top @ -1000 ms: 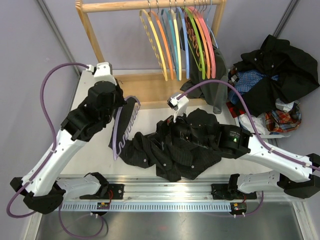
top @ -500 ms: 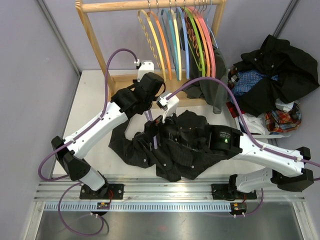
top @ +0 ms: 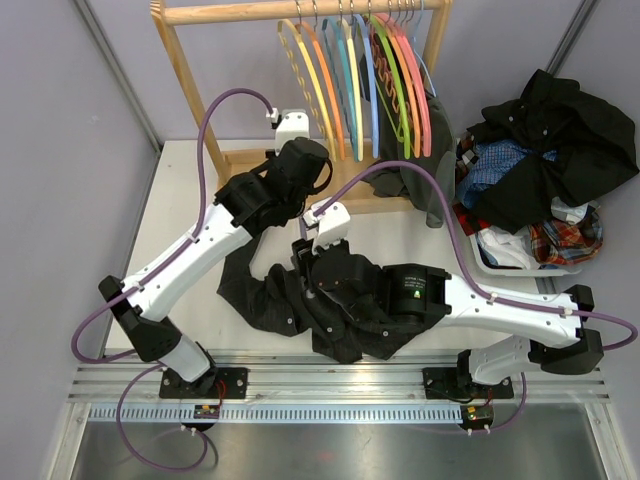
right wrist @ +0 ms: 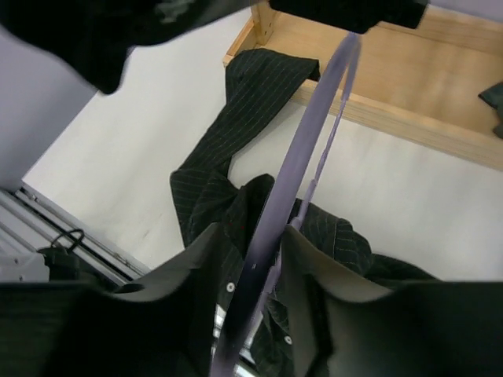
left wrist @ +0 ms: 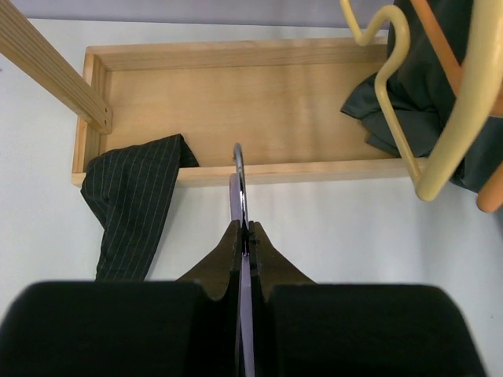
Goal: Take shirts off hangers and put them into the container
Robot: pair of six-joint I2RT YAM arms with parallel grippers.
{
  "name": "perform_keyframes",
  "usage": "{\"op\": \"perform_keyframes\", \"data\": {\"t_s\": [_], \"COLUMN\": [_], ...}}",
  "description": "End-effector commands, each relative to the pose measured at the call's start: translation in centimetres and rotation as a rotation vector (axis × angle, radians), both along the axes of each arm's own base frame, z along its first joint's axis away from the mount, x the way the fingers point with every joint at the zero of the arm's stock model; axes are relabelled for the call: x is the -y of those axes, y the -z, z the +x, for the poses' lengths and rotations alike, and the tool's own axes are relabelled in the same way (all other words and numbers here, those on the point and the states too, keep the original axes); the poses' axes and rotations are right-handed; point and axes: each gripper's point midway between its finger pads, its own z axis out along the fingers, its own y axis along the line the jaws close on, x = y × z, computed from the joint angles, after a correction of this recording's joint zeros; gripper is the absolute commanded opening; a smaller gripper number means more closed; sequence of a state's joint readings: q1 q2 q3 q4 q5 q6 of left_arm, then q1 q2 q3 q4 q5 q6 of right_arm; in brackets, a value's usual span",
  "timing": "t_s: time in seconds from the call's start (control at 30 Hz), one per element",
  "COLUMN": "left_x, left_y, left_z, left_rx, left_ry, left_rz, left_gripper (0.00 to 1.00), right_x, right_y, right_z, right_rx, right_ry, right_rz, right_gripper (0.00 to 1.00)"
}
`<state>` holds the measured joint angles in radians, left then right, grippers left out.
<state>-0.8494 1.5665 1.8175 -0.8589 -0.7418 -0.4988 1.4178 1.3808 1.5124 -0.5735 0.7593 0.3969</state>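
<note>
A purple hanger (right wrist: 302,149) is pulled free of the dark pinstriped shirt (top: 270,295), which lies crumpled on the table. My left gripper (left wrist: 246,228) is shut on the hanger just below its metal hook (left wrist: 238,166), over the front edge of the wooden rack base (left wrist: 259,94). My right gripper (right wrist: 251,233) straddles the hanger's lower bar, and a gap shows beside its left finger. One pinstriped sleeve (left wrist: 130,196) drapes over the base's edge. The container (top: 520,268) at the right holds a black shirt (top: 560,140) and a blue checked one (top: 495,160).
Several empty coloured hangers (top: 350,80) hang on the wooden rail (top: 300,12). A dark grey garment (top: 425,180) hangs at the rail's right end. A yellow hanger (left wrist: 440,133) hangs close at the right of the left wrist view. A checked red cloth (top: 565,240) lies in the tub.
My left arm moved to the right over the rack base, carrying the purple hanger. My right gripper shifted left and its jaws narrowed around the hanger.
</note>
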Motion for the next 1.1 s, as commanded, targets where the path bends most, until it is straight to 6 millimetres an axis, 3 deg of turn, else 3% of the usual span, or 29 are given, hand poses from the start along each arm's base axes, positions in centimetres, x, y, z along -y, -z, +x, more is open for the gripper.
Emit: {"op": "perform_keyframes", "data": {"t_s": [0.0, 0.1, 0.23, 0.27, 0.33, 0.43, 0.47, 0.5, 0.57, 0.6, 0.67, 0.7, 0.77, 0.9, 1.07], "left_x": [-0.8, -1.4, -1.7, -1.7, -1.6, -1.7, -1.8, -1.8, -2.0, -2.0, -2.5, -2.6, -3.3, -4.9, -8.4], "left_y": [-3.9, -4.2, -5.1, -5.4, -5.8, -6.6, -6.8, -7.0, -7.3, -7.6, -8.2, -8.4, -9.4, -10.8, -11.7], "left_z": [-0.8, -0.9, -0.9, -1.0, -1.1, -1.5, -1.6, -1.7, -2.2, -2.4, -3.0, -3.3, -3.9, -5.1, -7.5], "left_rx": [0.091, 0.104, 0.125, 0.131, 0.14, 0.158, 0.164, 0.168, 0.177, 0.187, 0.206, 0.215, 0.247, 0.279, 0.306], "left_ry": [-0.019, -0.026, -0.033, -0.027, -0.011, 0.016, 0.019, 0.026, 0.05, 0.056, 0.071, 0.083, 0.089, 0.08, 0.041], "left_rz": [-0.089, -0.072, -0.07, -0.076, -0.088, -0.106, -0.108, -0.112, -0.12, -0.135, -0.154, -0.167, -0.192, -0.217, -0.241], "left_gripper": [0.0, 0.0, 0.0, 0.0, 0.0, 0.02, 0.2, 0.28, 0.34, 0.47, 0.62, 0.76, 0.8, 0.99, 0.99], "right_x": [1.8, 2.1, 2.5, 2.5, 2.9, 3.6, 4.0, 4.3, 4.7, 4.9, 5.2, 5.4, 5.6, 6.0, 6.6], "right_y": [-2.8, -2.9, -2.6, -2.4, -2.1, -2.0, -2.1, -2.2, -3.0, -3.1, -3.6, -3.7, -4.1, -4.8, -6.4], "right_z": [1.1, 1.1, 0.9, 0.9, 0.9, 0.9, 0.9, 1.0, 0.9, 0.9, 0.9, 1.0, 0.9, 1.0, 1.2], "right_rx": [0.035, 0.032, 0.019, 0.017, 0.012, 0.015, 0.017, 0.022, 0.034, 0.043, 0.056, 0.061, 0.067, 0.081, 0.127], "right_ry": [0.119, 0.125, 0.125, 0.129, 0.138, 0.15, 0.154, 0.153, 0.145, 0.143, 0.14, 0.144, 0.138, 0.138, 0.139], "right_rz": [0.09, 0.09, 0.084, 0.081, 0.073, 0.069, 0.076, 0.073, 0.096, 0.094, 0.095, 0.095, 0.101, 0.12, 0.126], "right_gripper": [0.38, 0.25, 0.2, 0.09, 0.02, 0.0, 0.0, 0.0, 0.0, 0.0, 0.0, 0.0, 0.0, 0.0, 0.0]}}
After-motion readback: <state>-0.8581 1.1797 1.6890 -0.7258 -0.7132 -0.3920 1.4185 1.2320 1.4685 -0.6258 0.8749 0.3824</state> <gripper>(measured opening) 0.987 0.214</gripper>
